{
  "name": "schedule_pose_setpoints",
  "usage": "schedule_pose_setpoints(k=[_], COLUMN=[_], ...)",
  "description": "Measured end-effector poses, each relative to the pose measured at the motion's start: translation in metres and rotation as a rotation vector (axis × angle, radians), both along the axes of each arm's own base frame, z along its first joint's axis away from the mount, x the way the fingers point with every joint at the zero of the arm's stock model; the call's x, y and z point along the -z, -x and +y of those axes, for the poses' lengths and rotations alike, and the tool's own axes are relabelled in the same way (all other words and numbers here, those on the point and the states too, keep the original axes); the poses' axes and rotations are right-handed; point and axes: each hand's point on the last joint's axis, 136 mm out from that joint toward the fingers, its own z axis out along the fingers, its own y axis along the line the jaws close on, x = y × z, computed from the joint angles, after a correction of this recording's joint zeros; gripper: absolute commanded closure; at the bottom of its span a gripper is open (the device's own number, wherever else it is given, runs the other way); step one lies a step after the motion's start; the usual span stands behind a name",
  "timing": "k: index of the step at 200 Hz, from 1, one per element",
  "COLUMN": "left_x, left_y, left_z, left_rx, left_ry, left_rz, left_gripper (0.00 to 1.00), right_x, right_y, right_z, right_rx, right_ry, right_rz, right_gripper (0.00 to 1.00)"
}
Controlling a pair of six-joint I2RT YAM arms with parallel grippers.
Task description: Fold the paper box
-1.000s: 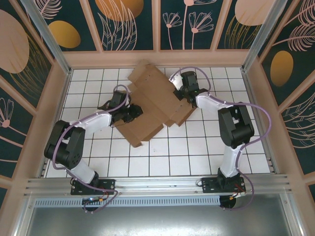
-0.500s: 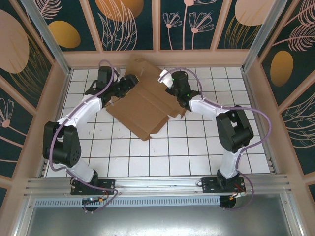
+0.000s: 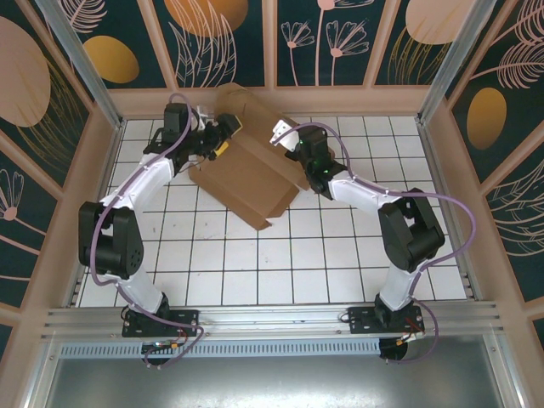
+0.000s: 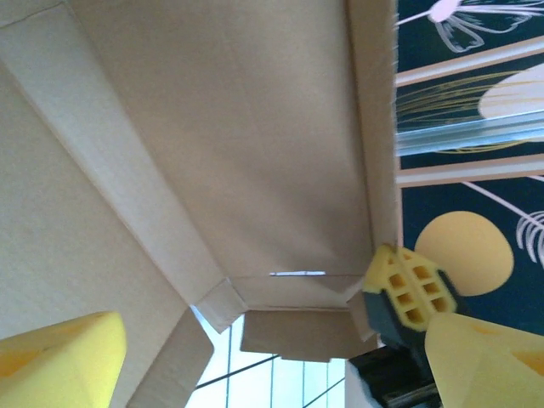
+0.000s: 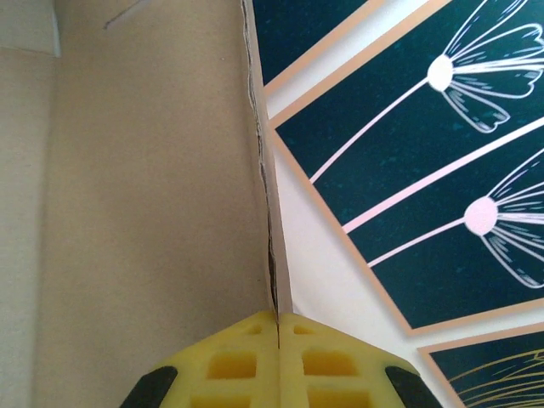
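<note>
White-tiled worktop (image 3: pixel 340 255). Paper box (image 3: pixel 251 174) sits at the far middle, partly folded, with its far side tilted up near the back wall. Left tool (image 3: pixel 221 140) is at the box's far-left edge, fingers spread wide. Right tool (image 5: pixel 276 327) is pinched tight on a cardboard edge.

Paper box (image 3: pixel 246 174) far back — between left gripper (image 3: pixel 225 136) and right gripper (image 3: pixel 286 141)

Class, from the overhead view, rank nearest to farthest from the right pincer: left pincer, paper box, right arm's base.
1. paper box, gripped by the right pincer.
2. left pincer, across the box, leftward.
3. right arm's base, at the near edge.
</note>
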Motion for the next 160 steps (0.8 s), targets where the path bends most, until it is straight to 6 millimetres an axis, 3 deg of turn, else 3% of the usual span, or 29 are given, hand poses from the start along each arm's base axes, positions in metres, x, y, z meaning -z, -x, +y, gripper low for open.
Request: schedule_pose_setpoints(k=[35, 85, 112, 136, 160], left_x=[-0.011, -0.006, -0.002, 0.001, 0.004], left_y=[-0.022, -0.066, -0.079, -0.087, -0.092], left_z=[-0.009, -0.020, -0.022, -0.023, -0.022], left_rx=[0.023, 0.040, 0.044, 0.042, 0.032], left_ry=[0.025, 0.009, -0.003, -0.017, -0.032], left_rz=[-0.023, -0.030, -0.027, -0.029, -0.031], left_gripper=[0.14, 0.19, 0.21, 0.28, 0.43], right_x=[0.001, -0.001, 0.000, 0.001, 0.004], right_y=[0.004, 0.008, 0.011, 0.012, 0.012], right_z=[0.006, 0.015, 0.020, 0.024, 0.027], right_rx=[-0.020, -0.044, -0.055, -0.063, -0.073], right_ry=[0.022, 0.040, 0.046, 0.048, 0.061], right_rz=[-0.015, -0.028, -0.029, -0.027, -0.025], right_gripper=[1.00, 1.00, 1.00, 1.00, 1.00])
